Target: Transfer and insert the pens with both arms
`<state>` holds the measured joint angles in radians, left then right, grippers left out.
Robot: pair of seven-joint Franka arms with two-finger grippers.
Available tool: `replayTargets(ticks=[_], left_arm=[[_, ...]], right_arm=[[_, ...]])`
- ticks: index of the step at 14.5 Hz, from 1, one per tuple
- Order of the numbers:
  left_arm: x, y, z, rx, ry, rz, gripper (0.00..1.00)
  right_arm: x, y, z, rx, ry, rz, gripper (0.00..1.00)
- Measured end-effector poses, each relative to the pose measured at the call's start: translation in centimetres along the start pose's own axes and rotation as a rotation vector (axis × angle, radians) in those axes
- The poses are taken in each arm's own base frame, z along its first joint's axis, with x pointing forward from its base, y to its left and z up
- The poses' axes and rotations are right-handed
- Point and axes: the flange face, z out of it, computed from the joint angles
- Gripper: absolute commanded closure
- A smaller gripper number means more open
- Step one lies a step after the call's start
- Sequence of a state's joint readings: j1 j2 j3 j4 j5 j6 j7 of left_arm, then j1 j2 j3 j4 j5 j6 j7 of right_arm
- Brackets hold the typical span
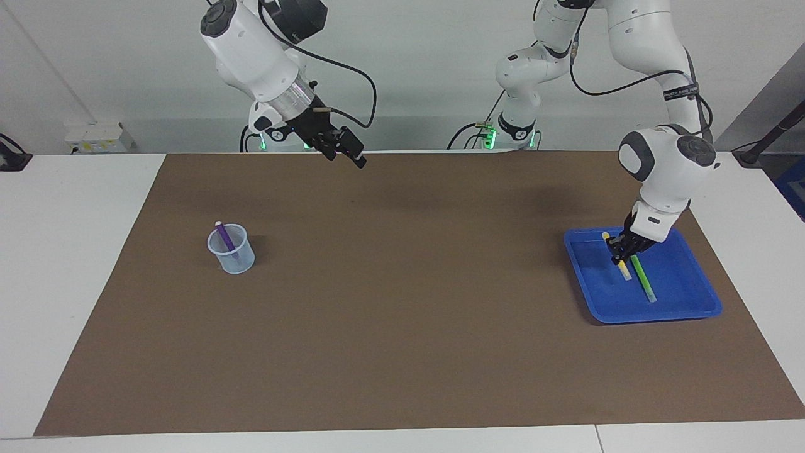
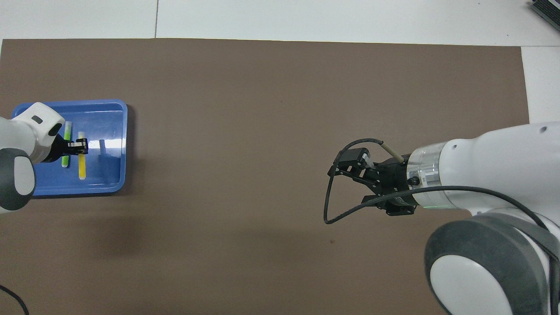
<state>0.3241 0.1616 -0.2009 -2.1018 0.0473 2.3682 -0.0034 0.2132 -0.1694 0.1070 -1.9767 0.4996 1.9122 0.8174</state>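
In the blue tray (image 1: 692,302), the left gripper (image 1: 619,253) had its fingers clamped across the yellow pen (image 1: 624,269), whose long axis ran alongside the green pen (image 1: 644,278) just beside it. Well away from the tray, the right gripper (image 1: 343,146) waited raised above the surface, fingers apart.

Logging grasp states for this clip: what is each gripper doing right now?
Left gripper: shut on the slim yellow marker pen in the blue plastic tray.
Right gripper: open, empty, waiting above the brown mat.
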Motion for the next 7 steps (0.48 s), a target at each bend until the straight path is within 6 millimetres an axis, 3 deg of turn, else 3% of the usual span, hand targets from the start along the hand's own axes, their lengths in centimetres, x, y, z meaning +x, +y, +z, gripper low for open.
replayTargets(ticks=[7], left_arm=[[-1.6,2.6,-5.9,0.025,-0.041,0.017,1.0]], right_arm=[[0.0,0.0,0.0,0.0,0.0,0.005,0.0]])
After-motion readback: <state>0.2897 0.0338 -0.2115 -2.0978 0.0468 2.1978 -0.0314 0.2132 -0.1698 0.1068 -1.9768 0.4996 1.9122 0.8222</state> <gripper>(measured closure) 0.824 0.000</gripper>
